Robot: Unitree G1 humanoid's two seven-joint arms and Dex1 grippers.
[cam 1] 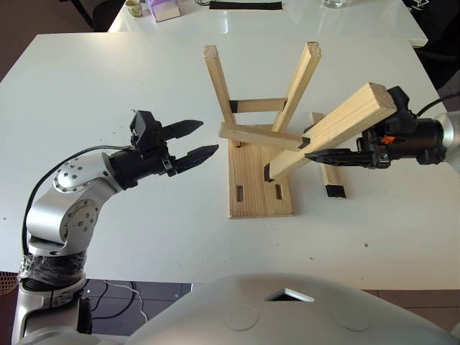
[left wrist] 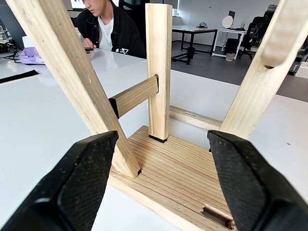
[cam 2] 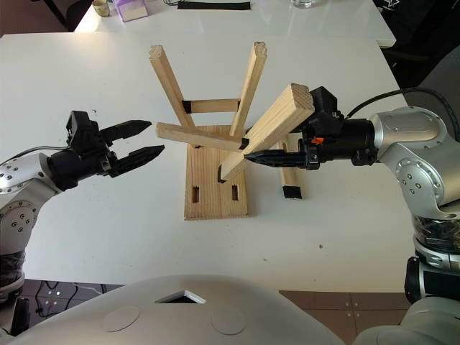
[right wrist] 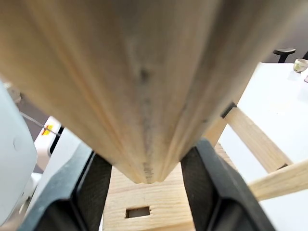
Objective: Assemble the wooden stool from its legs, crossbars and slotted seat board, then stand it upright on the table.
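As right claw (cam 2: 253, 149) grips leg (cam 2: 277, 118), slanting down toward seat (cam 2: 215, 205)

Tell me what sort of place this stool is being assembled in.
Probably an office or lab workroom. The work lies on a large white rectangular table with a second white table behind it, and the left wrist view shows dark-framed desks and black office chairs beyond.

Loose leg (cam 1: 332, 176) partly hidden behind the raised leg (cam 1: 345, 118) (itself blurred, edge-cropped in the right wrist view)
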